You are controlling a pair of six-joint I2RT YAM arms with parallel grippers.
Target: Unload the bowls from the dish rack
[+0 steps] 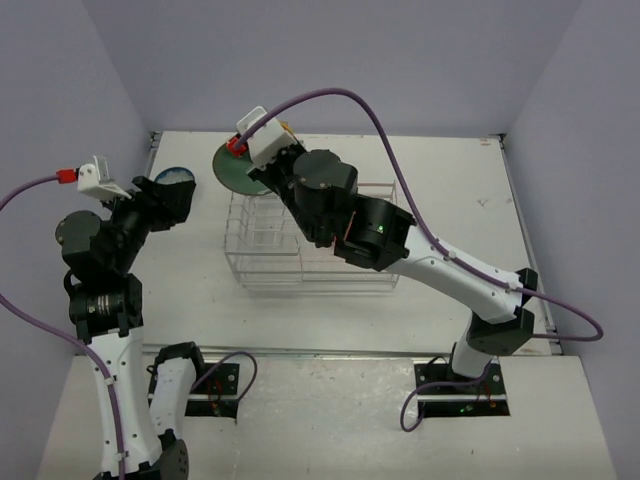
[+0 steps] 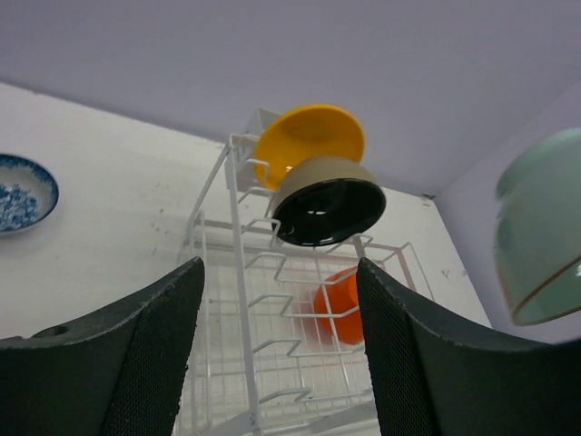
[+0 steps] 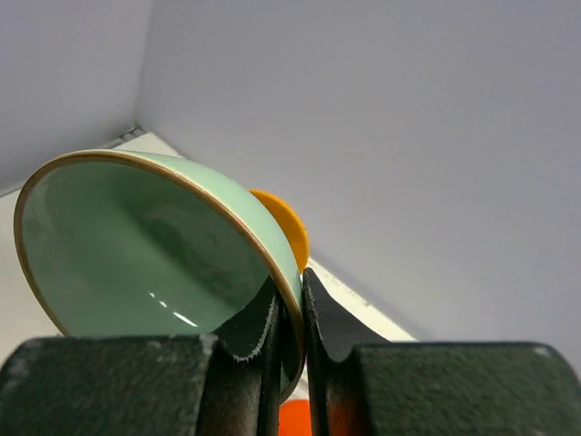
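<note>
The pale mint green bowl (image 3: 136, 245) hangs tilted over the dish rack's (image 1: 320, 260) ten o'clock corner. Only the right wrist view shows the right gripper (image 3: 290, 300) pinching its rim. The left wrist view shows what the arm hides from above: the yellow bowl (image 2: 309, 136) and black bowl (image 2: 327, 204) slotted on edge, with the orange-red bowl (image 2: 338, 304) lower. At the mint bowl's nine o'clock, the blue-and-white bowl (image 1: 175, 178) sits on the table (image 1: 450, 200), by the spread, empty left gripper (image 2: 280, 268).

The right arm (image 1: 432, 256) overhangs the dish rack (image 1: 268, 266); open table (image 1: 200, 292) lies left, bounded far-left by the patterned bowl (image 2: 20, 193).
</note>
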